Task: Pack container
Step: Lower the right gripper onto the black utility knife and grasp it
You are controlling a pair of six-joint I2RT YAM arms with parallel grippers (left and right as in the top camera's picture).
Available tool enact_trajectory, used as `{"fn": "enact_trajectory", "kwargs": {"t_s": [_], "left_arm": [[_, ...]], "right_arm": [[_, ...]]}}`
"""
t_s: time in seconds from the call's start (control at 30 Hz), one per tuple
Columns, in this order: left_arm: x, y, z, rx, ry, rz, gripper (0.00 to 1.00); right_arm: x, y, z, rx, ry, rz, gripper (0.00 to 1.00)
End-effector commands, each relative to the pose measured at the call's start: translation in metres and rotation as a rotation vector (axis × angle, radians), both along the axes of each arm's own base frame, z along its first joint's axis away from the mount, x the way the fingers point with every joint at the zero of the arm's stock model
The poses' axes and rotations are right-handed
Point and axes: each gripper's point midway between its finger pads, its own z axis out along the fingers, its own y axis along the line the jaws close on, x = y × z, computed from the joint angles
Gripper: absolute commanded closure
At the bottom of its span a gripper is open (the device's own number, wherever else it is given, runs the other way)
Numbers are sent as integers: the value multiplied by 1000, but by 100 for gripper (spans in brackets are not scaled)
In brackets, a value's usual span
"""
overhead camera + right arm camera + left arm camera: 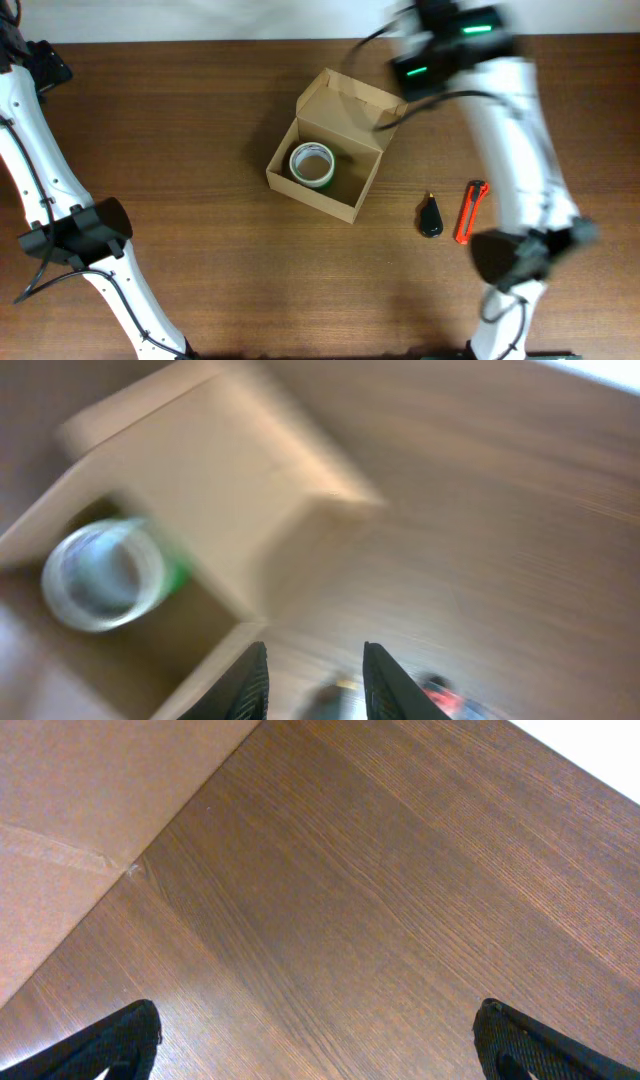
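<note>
The box (pixel 325 150) is sitting open in the middle of the bench (pixel 180 120). Its flap is standing up along its upper-right edge, and a tape roll (pixel 312 164) is lying flat in its left half. The right end effector (pixel 312 685) is hovering beyond that flap, up and to the right of the box, with its fingers slightly parted and gripping nothing. A small black item (pixel 430 216) and a red knife (pixel 470 212) are lying side by side right of the box. The left end effector (pixel 320 1050) is gaping wide and empty over the bench, well apart from the box.
</note>
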Motion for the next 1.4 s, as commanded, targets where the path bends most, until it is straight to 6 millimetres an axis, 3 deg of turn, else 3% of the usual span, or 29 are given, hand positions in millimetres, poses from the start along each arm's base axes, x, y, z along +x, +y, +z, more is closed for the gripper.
{"fn": "enact_trajectory", "kwargs": {"t_s": [0.0, 0.07, 0.17, 0.3, 0.37, 0.53, 0.73, 0.87, 1.37], "left_arm": [[-3, -2, 7, 2, -8, -5, 0], [-3, -2, 7, 2, -8, -5, 0], [-3, -2, 7, 2, -8, -5, 0], [-3, -2, 7, 2, -8, -5, 0], [-3, -2, 7, 2, -8, -5, 0], [-3, -2, 7, 2, -8, -5, 0], [-3, -2, 7, 2, -8, -5, 0], [-3, -2, 7, 2, -8, -5, 0], [-3, -2, 7, 2, -8, -5, 0]], "right_arm": [[-19, -74, 27, 3, -49, -177, 67], [-32, -112, 22, 14, -46, -264, 65], [-56, -152, 4, 17, -25, -367, 60], [-86, -168, -42, 40, 88, -443, 54], [-101, -163, -72, 56, 195, -459, 53], [-118, -124, -127, 97, 359, -370, 41], [-124, -75, -163, 81, 404, -266, 33], [-127, -55, -178, 77, 416, -230, 33], [-143, -41, -243, 33, 610, -192, 34]]}}
